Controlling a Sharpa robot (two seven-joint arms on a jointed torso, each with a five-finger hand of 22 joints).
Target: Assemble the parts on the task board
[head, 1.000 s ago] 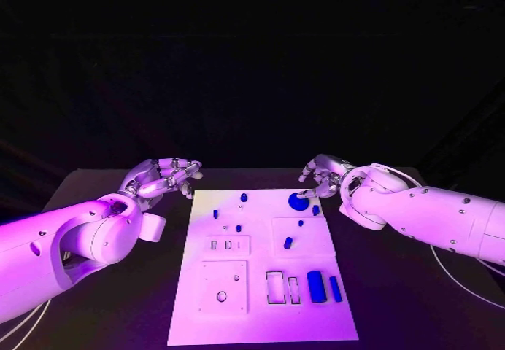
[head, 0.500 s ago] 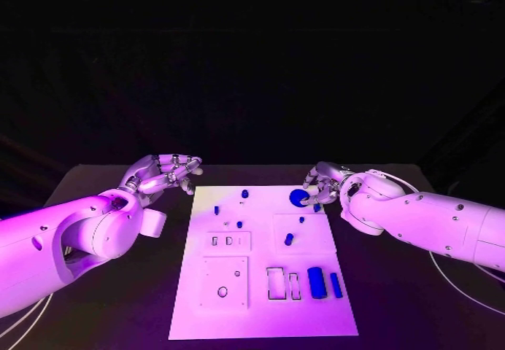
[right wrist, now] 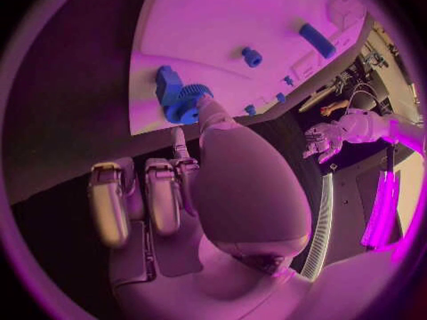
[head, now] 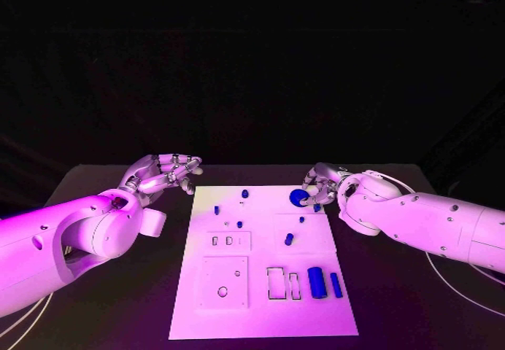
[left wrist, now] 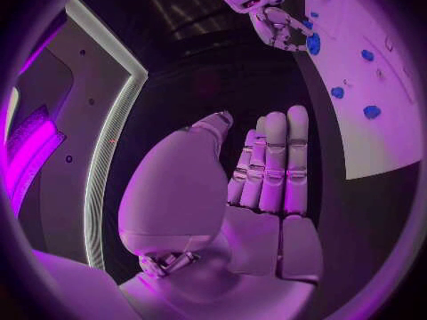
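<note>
1. Silver fingers of the right hand (head: 322, 185) curl at the board's upper right corner, a fingertip touching the blue gear (right wrist: 184, 104); whether it truly pinches the gear, I cannot tell.
2. Left hand (head: 163, 175) hovers at centre left of the frame, off the task board (head: 263, 321), fingers loosely bent, holding nothing.
3. Blue cylinders (head: 316, 279) lie at the board's lower right.

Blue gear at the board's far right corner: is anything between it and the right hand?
Nothing visible. The right hand is already at the blue gear, with its fingers touching the toothed rim at the task board edge.
</note>
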